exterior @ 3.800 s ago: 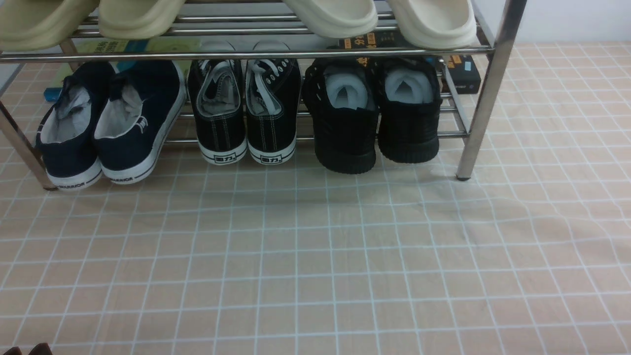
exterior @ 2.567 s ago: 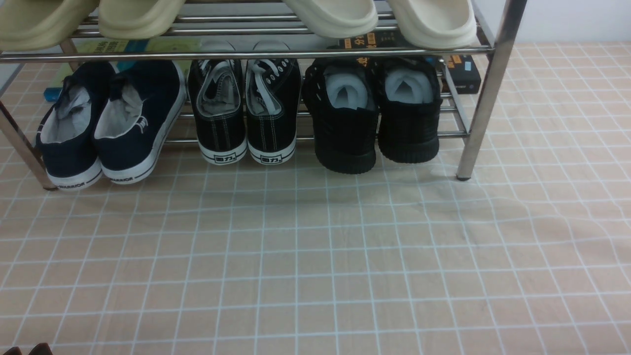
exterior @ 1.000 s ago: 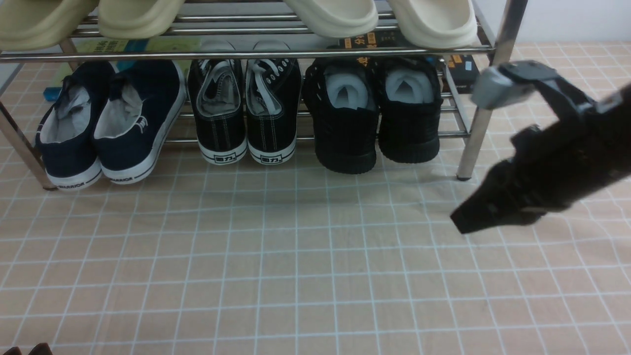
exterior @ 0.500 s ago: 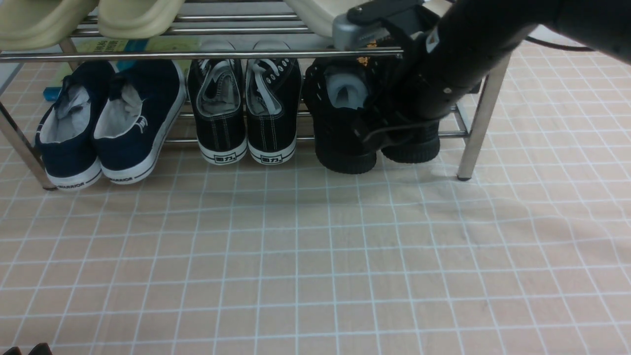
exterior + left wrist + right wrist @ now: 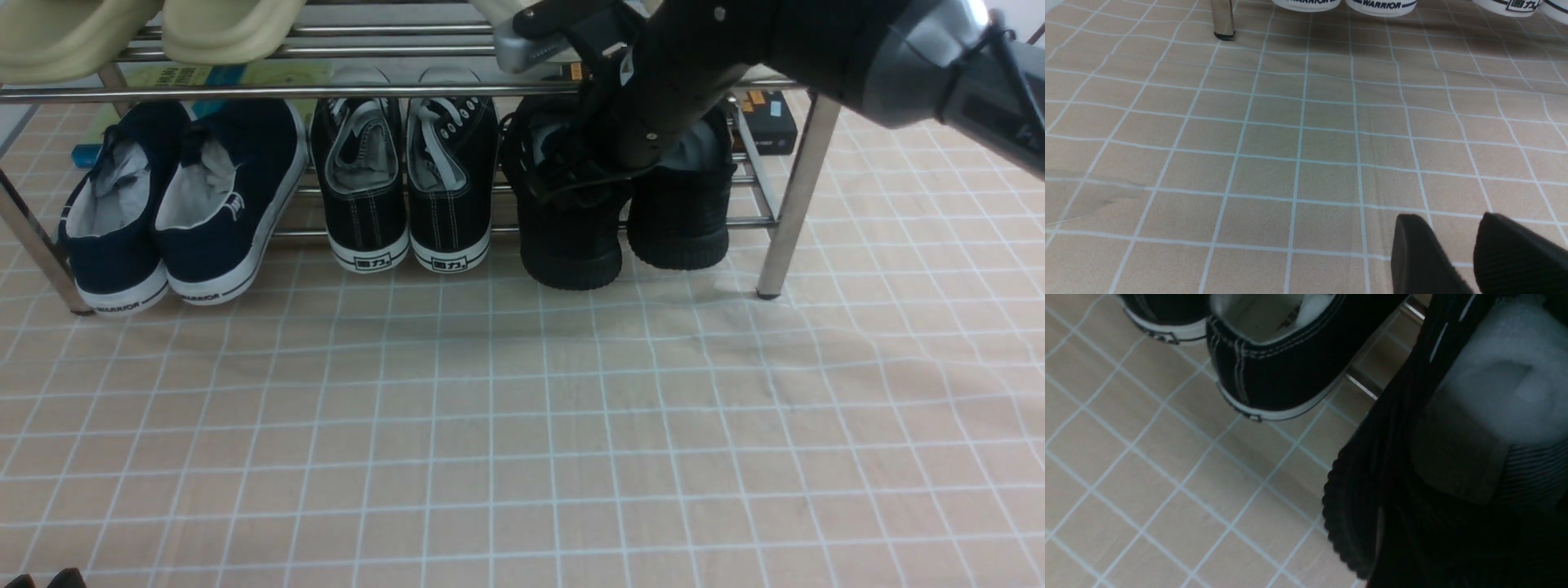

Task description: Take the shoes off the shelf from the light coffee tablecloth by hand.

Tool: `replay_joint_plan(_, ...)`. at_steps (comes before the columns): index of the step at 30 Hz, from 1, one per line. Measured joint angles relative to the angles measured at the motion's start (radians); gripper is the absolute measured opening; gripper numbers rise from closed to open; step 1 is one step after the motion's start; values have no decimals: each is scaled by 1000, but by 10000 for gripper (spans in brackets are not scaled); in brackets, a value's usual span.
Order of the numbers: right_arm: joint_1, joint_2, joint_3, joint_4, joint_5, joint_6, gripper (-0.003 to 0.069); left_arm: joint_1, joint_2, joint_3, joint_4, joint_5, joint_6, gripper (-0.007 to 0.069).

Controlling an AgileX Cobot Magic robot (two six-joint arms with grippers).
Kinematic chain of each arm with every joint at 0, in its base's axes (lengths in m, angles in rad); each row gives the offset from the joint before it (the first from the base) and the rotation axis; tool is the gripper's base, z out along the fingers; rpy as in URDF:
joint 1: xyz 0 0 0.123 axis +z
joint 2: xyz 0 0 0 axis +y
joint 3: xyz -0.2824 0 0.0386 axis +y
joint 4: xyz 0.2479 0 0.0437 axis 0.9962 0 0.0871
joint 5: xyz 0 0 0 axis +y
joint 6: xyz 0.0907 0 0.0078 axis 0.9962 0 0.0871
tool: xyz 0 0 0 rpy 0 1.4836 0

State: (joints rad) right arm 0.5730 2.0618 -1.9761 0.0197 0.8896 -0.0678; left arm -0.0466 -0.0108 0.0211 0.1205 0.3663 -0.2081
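A pair of all-black sneakers (image 5: 571, 245) sits at the right end of the lower tier of a chrome shelf (image 5: 796, 188), heels facing the camera, on a tan checked tablecloth (image 5: 522, 425). The right end effector (image 5: 571, 175) reaches into the left sneaker's opening, one pad (image 5: 1455, 457) against the pale lining; whether it is clenched cannot be told. The left end effector (image 5: 1449, 222) hovers low over the surface, fingers parted and grasping nothing.

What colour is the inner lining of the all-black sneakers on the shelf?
Pale grey; the lining shows best in the right wrist view.
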Motion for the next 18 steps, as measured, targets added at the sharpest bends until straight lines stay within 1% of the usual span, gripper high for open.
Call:
replay_joint_plan(5,0,35,0,-20,-60,0,395,0,0,0,0,0,0,242)
replay_joint_plan(12,0,47,0,-20,-89,56,373,0,0,0,0,0,0,242)
replay_joint_plan(15,0,47,-15,-1,-62,68,369,0,0,0,0,0,0,242)
replay_joint_plan(18,0,42,-57,28,23,78,369,0,0,0,0,0,0,242)
